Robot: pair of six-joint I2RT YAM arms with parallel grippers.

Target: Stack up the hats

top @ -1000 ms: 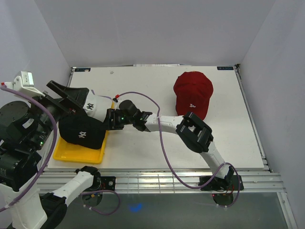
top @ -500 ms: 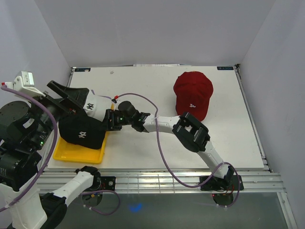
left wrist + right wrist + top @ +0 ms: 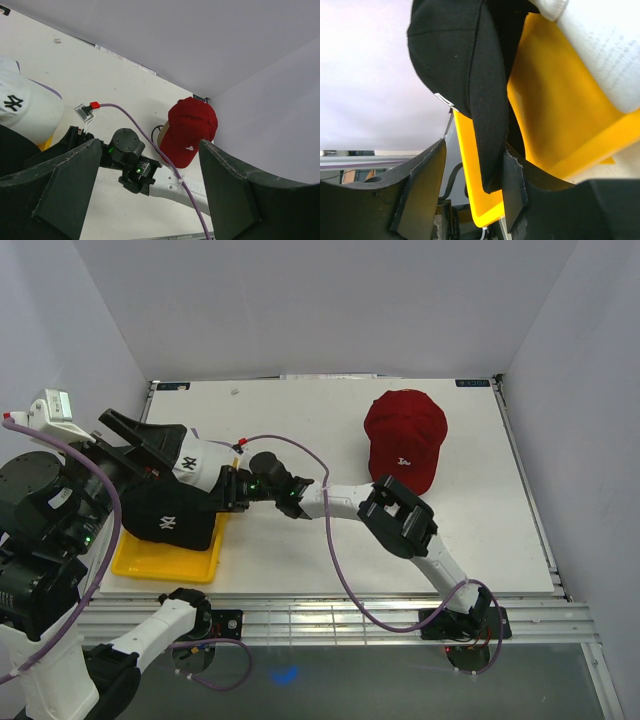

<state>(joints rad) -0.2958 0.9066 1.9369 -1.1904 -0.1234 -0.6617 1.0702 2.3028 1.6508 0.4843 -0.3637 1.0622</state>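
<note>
Pre-grasp: right gripper (image 3: pixel 469 172) straddles black cap (image 3: pixel 452 55) brim at tray (image 3: pixel 555 105) edge, jaws apart, not pinching.
Risk: thin brim slips on closing; lifting may drag the touching white cap (image 3: pixel 602 55). The left gripper (image 3: pixel 150 175) is spread wide, empty; red cap (image 3: pixel 405 435) well apart.

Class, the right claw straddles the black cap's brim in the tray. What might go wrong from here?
The right claw spans only the brim edge of the black cap, so the cap may slip when lifted. The claw sits near the yellow tray and could snag it. The white cap alongside might shift.
</note>
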